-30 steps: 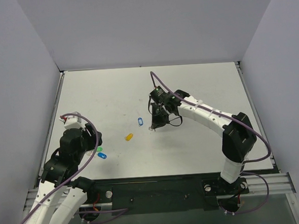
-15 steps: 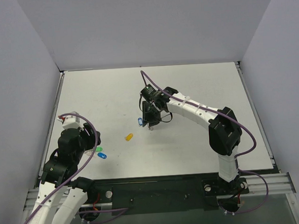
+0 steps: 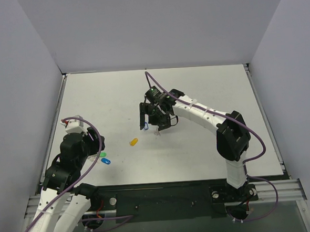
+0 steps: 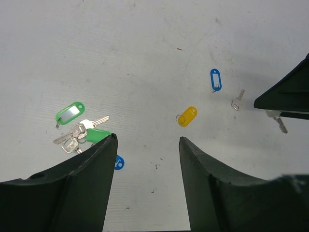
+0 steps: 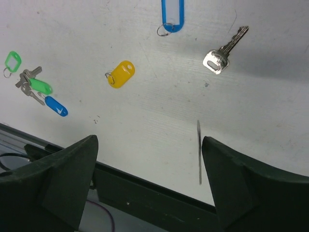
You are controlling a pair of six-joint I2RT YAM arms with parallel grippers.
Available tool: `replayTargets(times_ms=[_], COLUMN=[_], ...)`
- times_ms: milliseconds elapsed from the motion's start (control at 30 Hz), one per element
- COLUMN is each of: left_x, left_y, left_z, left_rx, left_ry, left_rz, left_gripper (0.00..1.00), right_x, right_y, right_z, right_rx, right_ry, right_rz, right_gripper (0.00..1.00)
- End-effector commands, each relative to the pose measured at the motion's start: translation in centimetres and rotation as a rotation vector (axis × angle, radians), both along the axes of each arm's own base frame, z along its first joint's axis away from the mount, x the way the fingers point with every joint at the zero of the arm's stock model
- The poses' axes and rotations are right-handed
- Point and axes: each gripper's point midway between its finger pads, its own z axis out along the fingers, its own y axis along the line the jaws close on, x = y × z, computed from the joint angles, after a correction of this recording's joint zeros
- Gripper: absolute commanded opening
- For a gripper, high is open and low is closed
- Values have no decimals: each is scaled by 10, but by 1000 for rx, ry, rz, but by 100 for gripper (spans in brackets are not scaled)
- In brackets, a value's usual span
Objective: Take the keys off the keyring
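Observation:
The keyring, a yellow-orange tag (image 4: 187,116) with a thin ring at one end, lies flat on the table (image 3: 134,142) (image 5: 120,73). One loose silver key (image 5: 223,52) rests beside a blue tag (image 5: 172,14). A second key (image 4: 276,120) is falling just under my right gripper; in the right wrist view it shows edge-on as a thin sliver (image 5: 199,152) by the right finger. My right gripper (image 5: 149,139) (image 3: 153,122) hovers there, open. My left gripper (image 4: 147,137) (image 3: 91,143) is open over bare table, short of the keyring.
A bunch of keys (image 4: 77,133) with a green tag (image 4: 96,135) lies at the left, next to another green tag (image 4: 70,112) and a blue tag (image 4: 118,162). The table's near edge and black rail (image 5: 145,188) run below the right gripper.
My right gripper has swung left toward the blue tag and gone from shut to open. The left arm has stayed where it was.

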Motion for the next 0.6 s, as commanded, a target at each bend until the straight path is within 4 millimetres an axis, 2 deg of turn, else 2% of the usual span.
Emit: replayTargets(times_ms=[0,33,67,100,133,167,200,267,367,467,567], left_x=[7,7,7,7,7,7,7,7,7,7,7], left_y=[-2,-1,-1,-1,-1,-2,-1,-1,-1,-2,-1], left_z=[13,12,13,13,12,13,12,13,13,13,13], left_rx=[-15,-12,-15,-14,-13,-16,-13,-13,-14,-16,-13], left_ry=[-55,-54,-57,-58,-54,-57,-54,-57,-59,-56,-58], left_rz=[-5,-4,-2,-4,-4,-4,-4,1,1,-5,-5], left_gripper=[63,63,63,63,63,63,64,63,63,63,63], right_x=[7,17,12,2,8,-2,4,14,15,9,6], right_y=[-10,-22,-13,0,7,15,15,3,-3,-5,-17], right_z=[27,32,39,37,34,23,27,30,29,36,40], right_rx=[-132,-267,-309,-257,-197,-130,-116,-177,-171,-142,-150], right_ry=[-134,-246,-255,-200,-176,-100,-125,-194,-177,-169,-177], right_rz=[19,51,104,143,123,105,83,57,56,88,84], right_gripper=[87,87,90,90,87,84,82,82,82,82,82])
